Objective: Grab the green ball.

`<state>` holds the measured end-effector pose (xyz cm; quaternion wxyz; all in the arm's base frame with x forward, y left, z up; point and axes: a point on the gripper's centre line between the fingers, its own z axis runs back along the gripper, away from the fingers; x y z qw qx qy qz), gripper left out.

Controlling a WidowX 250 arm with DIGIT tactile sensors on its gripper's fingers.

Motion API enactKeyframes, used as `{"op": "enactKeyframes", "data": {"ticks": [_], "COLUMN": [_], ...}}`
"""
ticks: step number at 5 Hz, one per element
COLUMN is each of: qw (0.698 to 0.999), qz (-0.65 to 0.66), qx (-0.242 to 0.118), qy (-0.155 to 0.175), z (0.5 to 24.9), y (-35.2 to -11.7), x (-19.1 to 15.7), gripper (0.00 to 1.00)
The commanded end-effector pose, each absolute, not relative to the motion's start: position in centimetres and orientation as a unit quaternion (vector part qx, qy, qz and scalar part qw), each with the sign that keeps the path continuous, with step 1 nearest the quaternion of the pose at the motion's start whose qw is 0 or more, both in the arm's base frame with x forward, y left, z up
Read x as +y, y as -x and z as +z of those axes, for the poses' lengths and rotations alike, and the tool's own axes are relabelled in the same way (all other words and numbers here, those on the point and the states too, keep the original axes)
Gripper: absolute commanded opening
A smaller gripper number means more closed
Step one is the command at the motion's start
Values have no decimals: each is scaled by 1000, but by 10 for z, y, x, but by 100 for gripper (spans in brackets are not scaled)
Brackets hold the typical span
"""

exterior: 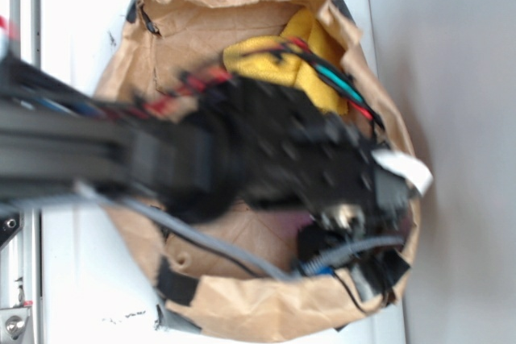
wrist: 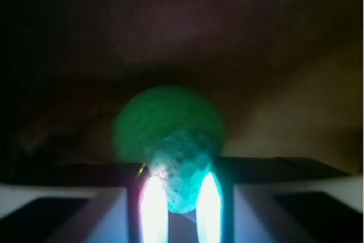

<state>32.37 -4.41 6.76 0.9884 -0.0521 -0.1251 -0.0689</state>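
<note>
Inside the crumpled brown paper bag [exterior: 242, 312], the black robot arm [exterior: 266, 147] reaches down so far that its body hides most of the bag's floor. The wrist view shows the small dark-green ball with its dimpled matte skin [wrist: 170, 123] sitting right at the gripper [wrist: 181, 197], its lower part tucked between the two glowing white fingers [wrist: 152, 209]. The fingers stand close together with the ball's underside wedged in the narrow gap, so the gripper looks to be pinching the ball, or very nearly so; whether the hold is firm cannot be judged from this blurred view.

To do the grab well, I would judge that the squeeze should be finished before any lift, since only the ball's lower edge seems caught and a round thing can slip out. A slow, straight rise clear of the bag's wall would suit.

The exterior view shows what the wrist cannot: the bag's rim and the soft yellow cloth [exterior: 266, 58] bunched at the bag's far side. It shows no ball at all.
</note>
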Motion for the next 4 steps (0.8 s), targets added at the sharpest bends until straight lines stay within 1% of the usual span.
{"op": "enactKeyframes", "data": {"ticks": [1, 2, 3, 4], "qw": [984, 986, 997, 999], "qz": [-62, -70, -70, -50], "qx": [-146, -128, -29, -3], "qy": [80, 81, 13, 21], "z": [116, 125, 141, 143], "y": [-285, -264, -244, -237], "x": [-19, -13, -6, 7], "gripper": [0, 0, 0, 0]}}
